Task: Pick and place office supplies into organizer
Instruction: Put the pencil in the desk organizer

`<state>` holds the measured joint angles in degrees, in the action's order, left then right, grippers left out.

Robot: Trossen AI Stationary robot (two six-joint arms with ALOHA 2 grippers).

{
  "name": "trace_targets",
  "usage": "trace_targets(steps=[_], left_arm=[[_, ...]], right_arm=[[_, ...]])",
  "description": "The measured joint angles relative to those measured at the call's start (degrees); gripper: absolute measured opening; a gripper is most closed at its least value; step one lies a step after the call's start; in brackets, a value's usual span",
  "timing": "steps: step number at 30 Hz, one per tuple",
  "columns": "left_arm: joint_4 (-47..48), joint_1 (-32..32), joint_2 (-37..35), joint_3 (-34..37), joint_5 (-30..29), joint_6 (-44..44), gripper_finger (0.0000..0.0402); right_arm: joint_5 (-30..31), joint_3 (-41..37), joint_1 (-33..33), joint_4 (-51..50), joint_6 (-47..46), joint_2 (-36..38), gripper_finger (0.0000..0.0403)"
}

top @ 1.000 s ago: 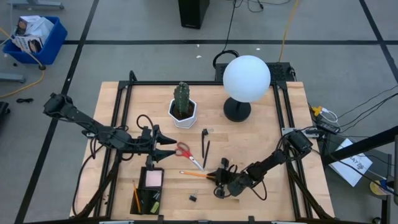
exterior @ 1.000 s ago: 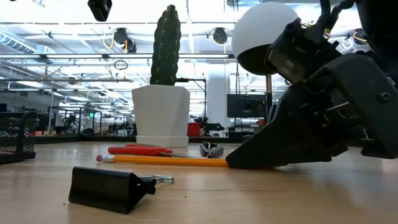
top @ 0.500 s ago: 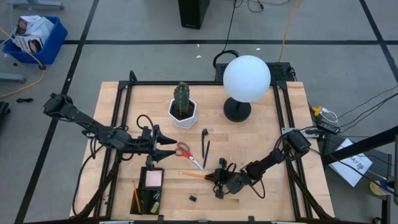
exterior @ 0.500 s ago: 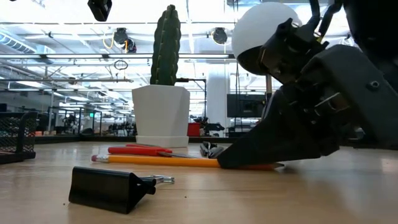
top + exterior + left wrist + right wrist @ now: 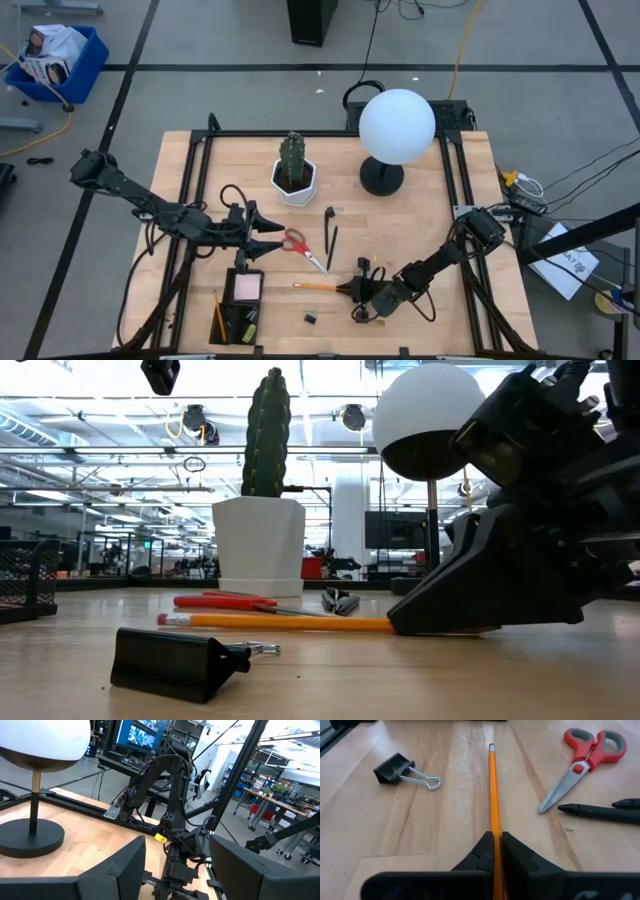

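my right claw [image 5: 495,851] is pinched on the long orange wooden pencil [image 5: 493,790] lying on the desk; next, lift it toward the black compartmented organizer [image 5: 237,310].

Pencil [image 5: 493,795] tip end hidden btwn right claw [image 5: 495,851] fingers, organizer [image 5: 236,310] contents too small to ID

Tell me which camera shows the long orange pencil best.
The right wrist view: the long orange pencil runs full length from the right gripper, which is shut on it. The high view shows it as a thin line; the low view shows it side-on. The left wrist view misses it.
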<state>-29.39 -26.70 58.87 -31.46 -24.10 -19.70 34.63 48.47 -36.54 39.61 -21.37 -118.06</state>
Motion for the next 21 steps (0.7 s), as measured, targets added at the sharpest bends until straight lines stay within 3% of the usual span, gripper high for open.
trace_targets(steps=[15, 21], left_arm=[[0.5, 0.0, 0.0, 0.0, 0.0, -0.5, 0.0225], [1.3, 0.0, 0.0, 0.0, 0.1, -4.9, 0.0225]], right_arm=[[1.3, 0.1, 0.0, 2.2, 1.5, 0.3, 0.001], [2.5, 0.1, 0.0, 1.7, 6.3, 4.4, 0.001]])
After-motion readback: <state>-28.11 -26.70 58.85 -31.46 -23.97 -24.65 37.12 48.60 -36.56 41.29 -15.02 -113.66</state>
